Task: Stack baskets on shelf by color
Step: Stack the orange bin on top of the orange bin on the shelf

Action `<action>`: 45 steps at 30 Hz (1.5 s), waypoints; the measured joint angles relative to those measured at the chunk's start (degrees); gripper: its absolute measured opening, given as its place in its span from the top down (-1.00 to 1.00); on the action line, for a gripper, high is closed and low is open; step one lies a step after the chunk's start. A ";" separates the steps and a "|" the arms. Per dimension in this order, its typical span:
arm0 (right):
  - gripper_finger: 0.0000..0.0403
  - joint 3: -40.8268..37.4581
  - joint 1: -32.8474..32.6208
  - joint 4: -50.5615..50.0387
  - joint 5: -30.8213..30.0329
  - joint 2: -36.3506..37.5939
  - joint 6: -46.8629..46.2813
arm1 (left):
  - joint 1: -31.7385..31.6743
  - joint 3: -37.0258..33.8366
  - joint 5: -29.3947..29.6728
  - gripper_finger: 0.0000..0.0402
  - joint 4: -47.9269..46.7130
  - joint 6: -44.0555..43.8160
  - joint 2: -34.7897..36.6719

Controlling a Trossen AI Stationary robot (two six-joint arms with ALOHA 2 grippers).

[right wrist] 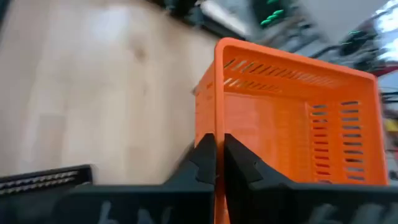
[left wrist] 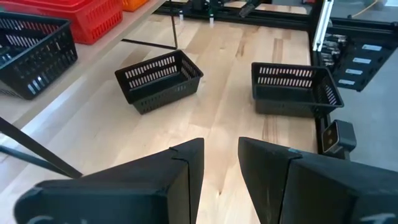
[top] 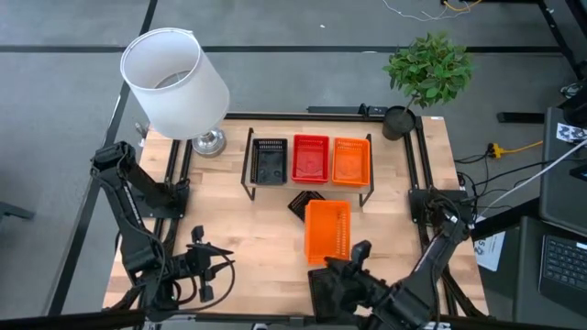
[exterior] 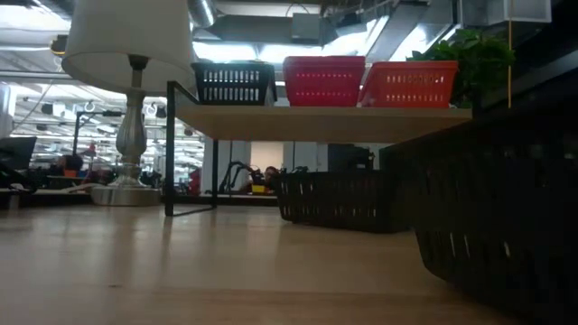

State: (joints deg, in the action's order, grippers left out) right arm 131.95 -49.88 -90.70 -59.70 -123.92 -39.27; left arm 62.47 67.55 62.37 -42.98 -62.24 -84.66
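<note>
The shelf [top: 307,181] stands at the middle far side and bears a black basket [top: 270,160], a red basket [top: 310,158] and an orange basket [top: 350,160]; they also show in the low view, the red one [exterior: 323,81] in the middle. A loose black basket [top: 301,202] rests on the table in front of the shelf. Another black basket [top: 330,289] rests near the front edge. My right gripper [top: 356,251] is shut on a second orange basket [top: 327,229]. My left gripper [left wrist: 221,165] is open and empty at the front left [top: 204,266]. My right gripper pinches the orange basket's wall at the rim [right wrist: 219,146], at the basket's near end, one finger [right wrist: 204,158] outside and the other inside. The fingers come from the table's near side. The basket is lifted clear of the table and reaches away from the fingers toward the shelf.
A lamp with a white shade [top: 174,82] stands at the far left, its base [top: 209,142] beside the shelf. A potted plant [top: 426,73] stands at the far right corner. Bare tabletop [top: 248,229] lies in front of the shelf's left half.
</note>
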 joint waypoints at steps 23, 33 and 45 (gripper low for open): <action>0.99 -14.02 5.83 0.76 1.63 31.02 11.02 | -2.36 0.00 -3.15 0.54 -0.11 -0.17 -0.02; 0.99 -44.98 12.51 3.38 6.32 50.23 1.11 | -2.36 0.00 -3.13 0.54 -0.11 -0.16 -0.02; 0.99 -55.23 20.49 20.77 11.75 51.36 15.99 | -3.29 0.00 -3.13 0.54 -0.09 -0.15 -0.02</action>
State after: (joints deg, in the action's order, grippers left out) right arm 76.72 -29.39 -69.93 -47.95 -72.55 -23.29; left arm 59.18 67.55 59.24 -43.07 -62.39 -84.68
